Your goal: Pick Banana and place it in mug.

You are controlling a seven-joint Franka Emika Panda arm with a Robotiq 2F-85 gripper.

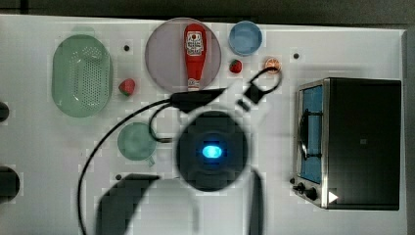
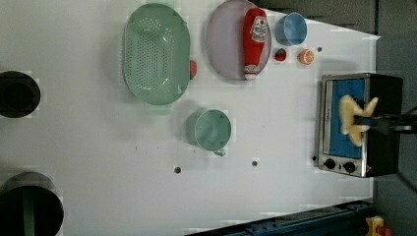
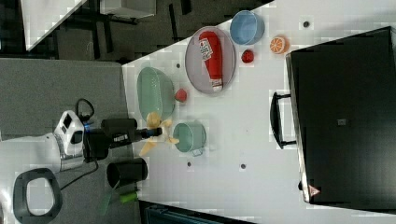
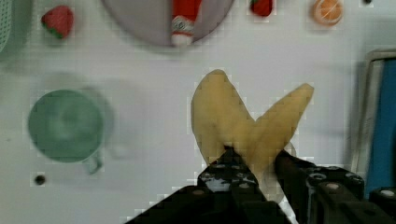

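Note:
The banana (image 4: 229,114) is pale yellow with peel flaps spread apart, and my gripper (image 4: 254,156) is shut on its lower part, holding it in the air above the white table. In the wrist view the teal-green mug (image 4: 65,125) stands upright and apart from the banana, with bare table between them. In the right view the banana (image 3: 152,120) hangs at the gripper (image 3: 156,132) just beside the mug (image 3: 189,136). In the left view the banana (image 2: 349,110) and gripper (image 2: 365,122) show in front of the toaster oven. The mug (image 1: 137,141) sits left of my arm in the top view.
A green perforated basket (image 1: 81,74) lies at the top view's left. A grey plate (image 1: 164,56) carries a ketchup bottle (image 1: 195,51). A blue cup (image 1: 245,37), two strawberries (image 1: 127,86) (image 1: 236,65) and an orange slice (image 1: 272,63) are nearby. A toaster oven (image 1: 352,142) stands at the top view's right.

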